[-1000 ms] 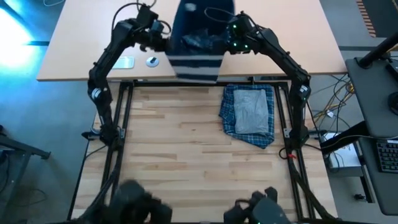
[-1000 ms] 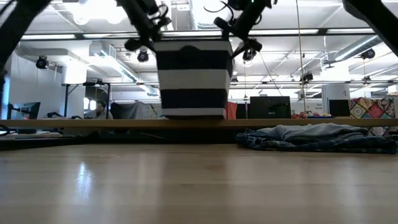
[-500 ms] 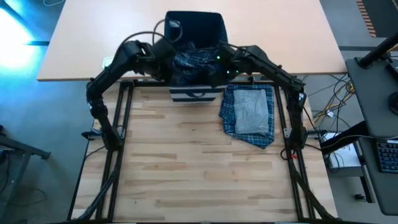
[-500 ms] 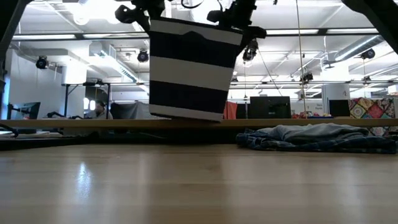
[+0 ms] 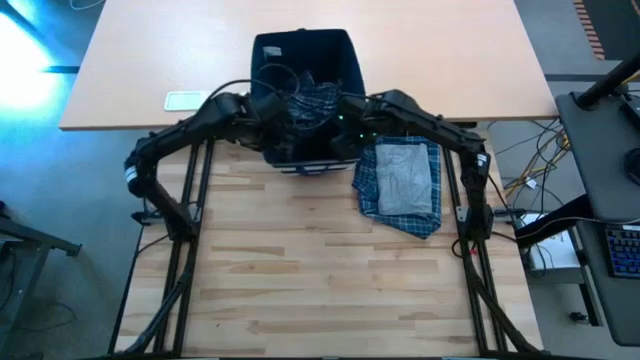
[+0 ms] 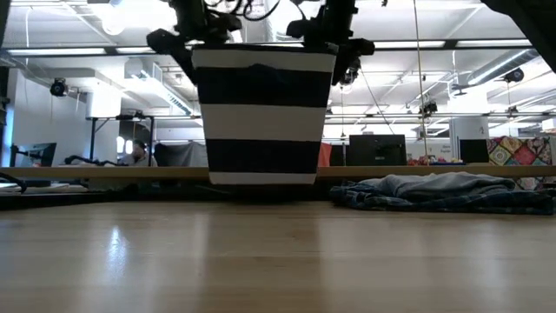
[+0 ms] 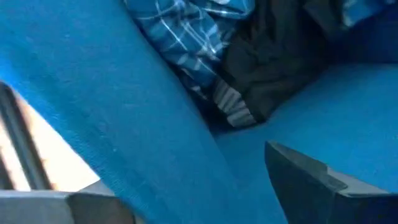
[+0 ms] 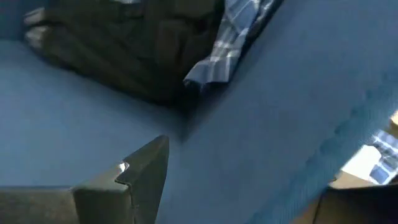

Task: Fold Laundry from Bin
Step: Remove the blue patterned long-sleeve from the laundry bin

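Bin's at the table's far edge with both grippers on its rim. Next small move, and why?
Probably lift the left gripper clear of the bin wall: its fingers straddle the wall, spread apart. The bin sits upright at the table's far edge, plaid laundry inside. The right gripper is at the opposite rim.

The bin (image 5: 303, 60) has been brought nearer across the bench (image 5: 300, 270) and levelled from a tilt, its base now down at the bench's far edge. The left hand (image 5: 272, 112) and right hand (image 5: 345, 120) have been lowered with it, and the left hand's fingers (image 7: 311, 180) have been spread apart.
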`<move>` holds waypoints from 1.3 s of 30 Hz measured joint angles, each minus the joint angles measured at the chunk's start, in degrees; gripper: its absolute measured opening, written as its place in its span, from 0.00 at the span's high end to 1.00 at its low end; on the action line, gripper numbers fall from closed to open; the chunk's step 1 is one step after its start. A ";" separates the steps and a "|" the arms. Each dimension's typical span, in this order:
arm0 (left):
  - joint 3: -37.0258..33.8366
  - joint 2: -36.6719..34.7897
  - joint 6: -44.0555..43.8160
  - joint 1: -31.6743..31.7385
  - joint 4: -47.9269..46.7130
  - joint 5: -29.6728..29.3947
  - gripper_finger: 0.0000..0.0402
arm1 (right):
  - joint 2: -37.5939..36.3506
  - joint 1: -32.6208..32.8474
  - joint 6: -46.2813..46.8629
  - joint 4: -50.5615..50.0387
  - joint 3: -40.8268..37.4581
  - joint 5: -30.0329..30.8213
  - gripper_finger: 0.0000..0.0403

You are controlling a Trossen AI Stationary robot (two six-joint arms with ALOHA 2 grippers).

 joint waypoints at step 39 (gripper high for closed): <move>-2.69 15.28 65.65 3.61 26.04 -7.81 0.34 | -31.67 20.32 2.94 1.87 -14.49 13.13 0.42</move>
